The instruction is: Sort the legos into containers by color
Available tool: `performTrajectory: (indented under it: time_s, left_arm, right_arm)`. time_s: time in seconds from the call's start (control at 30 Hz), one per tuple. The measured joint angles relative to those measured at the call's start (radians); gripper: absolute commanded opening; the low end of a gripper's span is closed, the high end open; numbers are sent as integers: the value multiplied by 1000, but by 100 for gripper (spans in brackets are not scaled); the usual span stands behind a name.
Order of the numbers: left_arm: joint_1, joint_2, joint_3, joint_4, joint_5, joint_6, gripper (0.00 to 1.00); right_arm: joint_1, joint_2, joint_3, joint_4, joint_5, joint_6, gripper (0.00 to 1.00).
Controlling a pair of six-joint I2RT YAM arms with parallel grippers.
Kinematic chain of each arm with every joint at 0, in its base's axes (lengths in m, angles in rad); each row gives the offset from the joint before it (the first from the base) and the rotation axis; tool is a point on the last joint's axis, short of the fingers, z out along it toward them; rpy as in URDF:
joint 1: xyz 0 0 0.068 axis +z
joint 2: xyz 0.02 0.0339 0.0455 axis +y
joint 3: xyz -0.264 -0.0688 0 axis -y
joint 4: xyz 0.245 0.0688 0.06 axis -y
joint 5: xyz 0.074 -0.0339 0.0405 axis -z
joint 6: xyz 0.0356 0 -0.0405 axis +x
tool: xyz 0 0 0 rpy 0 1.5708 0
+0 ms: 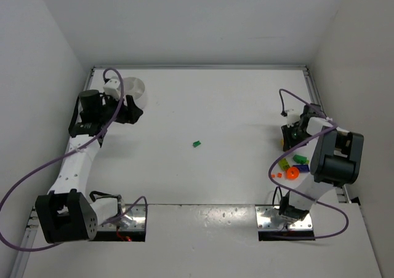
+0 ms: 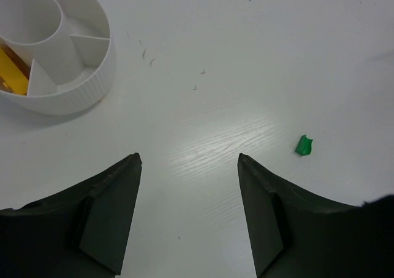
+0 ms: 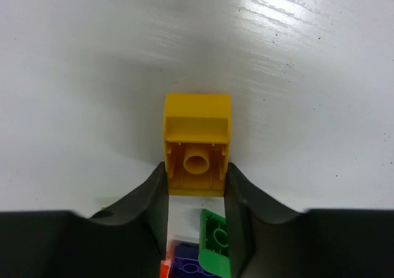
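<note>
Progress: early, by my reckoning.

- White dish [image 1: 136,86] sits far left on the table [image 1: 234,106], well apart from most of the bricks. From the left wrist, one section holds a yellow piece [image 2: 12,74]; the other sections in view look bare (part of the dish is cut off by the frame edge, so no full count).
- Lone green brick [image 1: 196,144] lies mid-table, between the two arms, unsorted.
- Main pile [image 1: 292,168] is on the right, beside the right arm: green, blue, red, yellow-green and a rounder orange piece, all on the table, none in the dish.
- Right gripper [image 3: 196,171]: fingers drawn in against both sides of a yellow brick [image 3: 198,121], clamping its near end, hollow underside facing the camera. Cannot tell whether the brick is off the table yet.
- Left gripper [image 2: 189,162]: hovers just beside the dish, fingers moderately apart, nothing between them.

Done: one yellow, apparently. Left: this yellow brick's carry across to the dish, then the green stray and the whole right-hand pile, so most of the job remains
</note>
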Motion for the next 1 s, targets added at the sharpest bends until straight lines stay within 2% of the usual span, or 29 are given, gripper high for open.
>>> performTrajectory:
  time_s: [0.07,0.1,0.13,0.33,0.57,0.77,1.0]
  left_arm:
    - [17,13,0,0,21,-13,70]
    - [25,19,-1,0,33,-19,70]
    - [31,26,-1,0,50,-27,70]
    - [36,32,-29,20,166,-75,70]
    - [11,32,-65,99,368,-214,72]
    - [-91,89,-63,195,488,-373,72]
    - [-197,148,-51,265,527,-492,72]
  right_arm:
    - [0,-2,-2,6,-10,-8,16]
    - [2,-5,-3,5,-18,-11,4]
    - [6,-9,-3,0,-39,-13,0]
    - [102,-163,26,-88,-195,-22,0]
    - [397,-239,262,-184,-375,21,0]
    - [623,-155,449,-235,-445,73,0]
    - [813,17,594,-234,-448,116,0]
